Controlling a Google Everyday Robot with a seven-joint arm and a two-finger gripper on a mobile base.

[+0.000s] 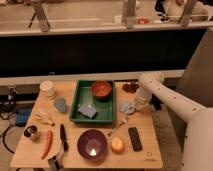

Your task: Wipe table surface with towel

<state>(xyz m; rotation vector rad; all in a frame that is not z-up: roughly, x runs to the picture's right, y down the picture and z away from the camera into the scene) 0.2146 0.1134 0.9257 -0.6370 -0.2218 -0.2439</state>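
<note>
Pincer (135,104) half-hidden at towel (125,107)
</note>
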